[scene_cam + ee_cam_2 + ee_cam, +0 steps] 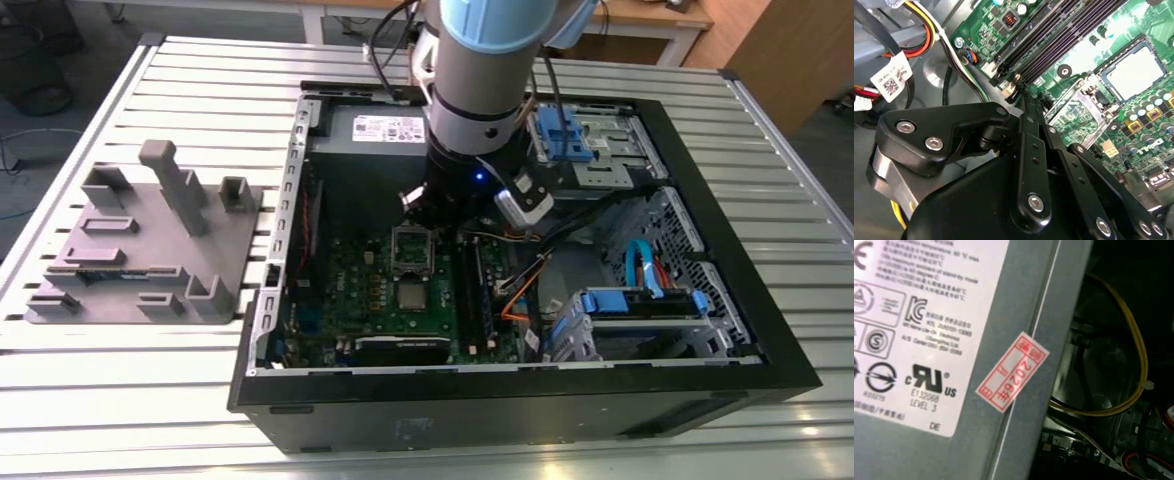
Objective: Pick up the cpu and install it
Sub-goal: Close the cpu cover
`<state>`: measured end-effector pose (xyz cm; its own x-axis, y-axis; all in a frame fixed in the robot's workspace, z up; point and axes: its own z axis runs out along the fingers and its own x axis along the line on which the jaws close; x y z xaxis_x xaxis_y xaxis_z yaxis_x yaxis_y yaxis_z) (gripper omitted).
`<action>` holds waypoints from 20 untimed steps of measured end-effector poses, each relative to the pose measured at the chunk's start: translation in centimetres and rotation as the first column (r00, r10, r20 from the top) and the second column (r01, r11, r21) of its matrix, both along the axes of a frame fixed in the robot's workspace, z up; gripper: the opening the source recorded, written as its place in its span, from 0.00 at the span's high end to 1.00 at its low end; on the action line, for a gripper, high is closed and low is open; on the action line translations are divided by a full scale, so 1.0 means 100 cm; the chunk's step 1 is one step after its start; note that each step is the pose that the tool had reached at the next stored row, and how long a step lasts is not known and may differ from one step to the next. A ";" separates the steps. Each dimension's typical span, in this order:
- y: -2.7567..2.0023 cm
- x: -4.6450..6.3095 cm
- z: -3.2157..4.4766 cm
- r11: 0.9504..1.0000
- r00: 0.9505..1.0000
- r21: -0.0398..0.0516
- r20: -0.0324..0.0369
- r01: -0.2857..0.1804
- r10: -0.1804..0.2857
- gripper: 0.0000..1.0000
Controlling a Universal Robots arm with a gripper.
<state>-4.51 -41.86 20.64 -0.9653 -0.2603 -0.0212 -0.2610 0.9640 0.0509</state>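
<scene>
**A:** Item: cpu [411, 295] [1134, 75]. Location?

**B:** Flat on motherboard [350, 285] inside open computer case [534, 410], beside socket frame [411, 248].

**A:** Gripper [424, 205] [1021, 95]?

**B:** Near socket frame, apart from cpu. Jaw state: closed, empty.

Exterior view: high and distant, looked down into the computer case [534, 390].
Second wrist view: close, slanted across the motherboard [984, 25].
First wrist view: nearest, faced the power supply [1054, 315].
Shared: exterior view held both.
</scene>
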 end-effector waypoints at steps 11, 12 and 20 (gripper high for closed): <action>0.0020 -0.004 -0.0006 1.000 1.000 0.004 0.000 -0.009 0.009 0.89; 0.0019 -0.004 -0.0006 1.000 1.000 0.004 0.000 -0.011 0.011 0.89; 0.0015 -0.007 0.0042 0.999 0.999 0.004 0.019 -0.045 0.045 0.89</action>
